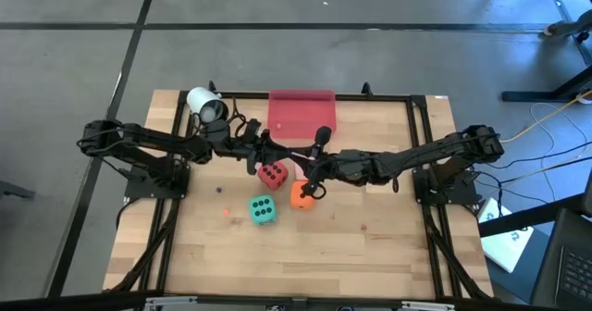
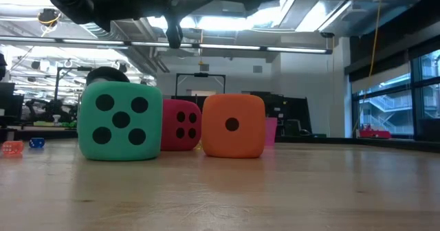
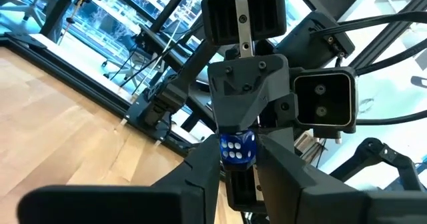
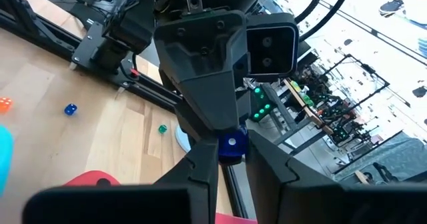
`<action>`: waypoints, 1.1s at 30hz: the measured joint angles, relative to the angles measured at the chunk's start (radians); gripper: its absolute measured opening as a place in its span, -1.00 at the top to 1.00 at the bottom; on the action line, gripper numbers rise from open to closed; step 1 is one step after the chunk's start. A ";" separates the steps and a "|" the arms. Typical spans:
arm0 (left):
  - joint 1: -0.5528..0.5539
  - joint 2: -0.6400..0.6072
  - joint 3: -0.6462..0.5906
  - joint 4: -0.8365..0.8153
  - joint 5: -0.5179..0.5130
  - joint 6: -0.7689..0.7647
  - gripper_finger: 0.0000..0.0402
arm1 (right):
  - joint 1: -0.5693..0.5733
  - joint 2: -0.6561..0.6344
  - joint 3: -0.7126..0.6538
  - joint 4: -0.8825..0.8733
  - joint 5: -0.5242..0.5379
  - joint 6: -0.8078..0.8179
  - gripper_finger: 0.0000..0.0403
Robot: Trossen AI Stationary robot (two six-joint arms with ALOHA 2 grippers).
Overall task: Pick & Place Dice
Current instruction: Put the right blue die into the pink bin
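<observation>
A: Green die (image 2: 120, 121) sits closest to the low camera, five pips facing it, flat on the table (image 1: 370, 246). What's beside it?

B: Red die (image 2: 180, 124) is a little farther back, and the orange die (image 2: 232, 126) stands to the side, showing one pip. All three rest on the wood and no finger touches them.

A: And the hands?

B: From above, both arms reach in to the table's middle and meet tip to tip between the tray (image 1: 302, 113) and the red die. The red die lies just beside that meeting point, toward the front edge. The orange die is close by the right arm's tip, and the green die is nearest the front.

A: Open or closed?

B: Narrow, both of them. The left gripper (image 3: 238, 159) has its fingers pressed to the sides of a tiny blue die (image 3: 237, 148), held up off the table. The right gripper (image 4: 232, 159) pinches that same blue cube from the opposite side.

A: Anything else down there?

B: Three tiny dice lie loose on the wood: blue (image 4: 70, 109), orange (image 4: 5, 104) and green (image 4: 162, 128)
</observation>
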 joint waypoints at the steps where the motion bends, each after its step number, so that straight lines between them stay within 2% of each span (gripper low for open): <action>1: 0.000 0.000 0.000 0.000 0.000 0.000 0.57 | 0.000 0.000 0.000 0.000 0.000 0.000 0.72; 24: 0.000 0.000 -0.001 -0.003 0.002 0.019 0.74 | 0.001 -0.001 0.000 -0.015 -0.026 0.004 0.71; 33: -0.001 0.001 -0.001 0.000 -0.004 0.056 0.82 | 0.001 0.000 0.001 -0.015 -0.041 0.011 0.48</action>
